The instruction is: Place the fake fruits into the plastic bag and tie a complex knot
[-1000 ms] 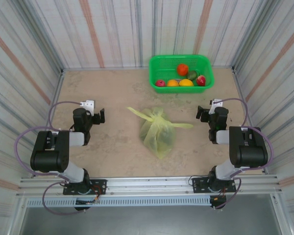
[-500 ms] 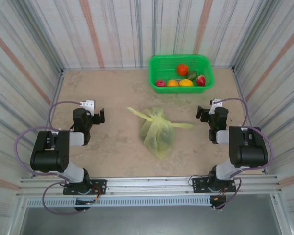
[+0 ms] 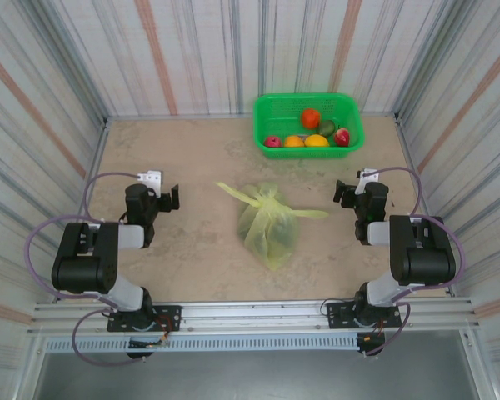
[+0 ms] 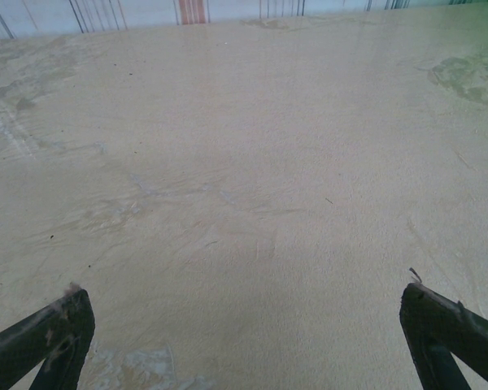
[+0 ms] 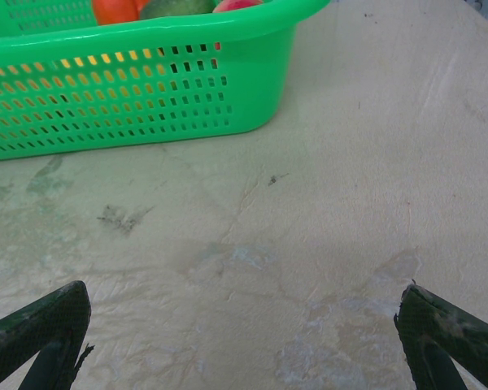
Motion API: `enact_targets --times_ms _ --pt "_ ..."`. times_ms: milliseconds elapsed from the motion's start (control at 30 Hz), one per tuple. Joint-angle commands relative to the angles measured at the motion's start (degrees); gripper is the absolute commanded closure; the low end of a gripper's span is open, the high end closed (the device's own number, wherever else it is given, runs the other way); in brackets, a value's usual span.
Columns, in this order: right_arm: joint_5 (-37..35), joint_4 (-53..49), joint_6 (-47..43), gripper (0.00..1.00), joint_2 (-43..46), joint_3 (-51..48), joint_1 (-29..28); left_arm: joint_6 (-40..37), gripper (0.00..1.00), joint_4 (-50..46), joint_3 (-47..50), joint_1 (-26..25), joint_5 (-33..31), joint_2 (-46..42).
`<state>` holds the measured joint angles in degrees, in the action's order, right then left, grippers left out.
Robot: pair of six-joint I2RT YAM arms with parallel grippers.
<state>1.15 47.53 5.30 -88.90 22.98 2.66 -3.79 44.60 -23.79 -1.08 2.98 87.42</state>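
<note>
The left gripper [image 3: 173,198] and the right gripper [image 3: 340,192] both gape fully, gripping nothing. Between them lies the translucent yellow-green plastic bag [image 3: 269,227] — its handle knot [image 3: 264,198] tied. Ahead of the right claw stands a bright green plastic basket [image 5: 146,89] holding glossy fake fruits [image 3: 310,118].

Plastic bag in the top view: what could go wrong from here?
1. The plastic bag already looks tied at its knot, yet several fake fruits sit in the green basket. They may be left out, or the knot must be undone.
2. The left tool and right tool stand open, clear of the bag; regrasping the thin bag could tear it.
</note>
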Motion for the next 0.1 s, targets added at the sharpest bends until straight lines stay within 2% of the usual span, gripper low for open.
enact_targets --times_ms 0,67 --pt "-0.1 -0.3 -0.5 0.01 0.4 -0.2 0.3 -0.6 0.01 -0.3 -0.3 0.1 -0.3 -0.7" --pt "-0.1 -0.3 -0.5 0.01 0.4 -0.2 0.3 -0.7 0.01 0.1 0.1 0.0 -0.6 -1.0"
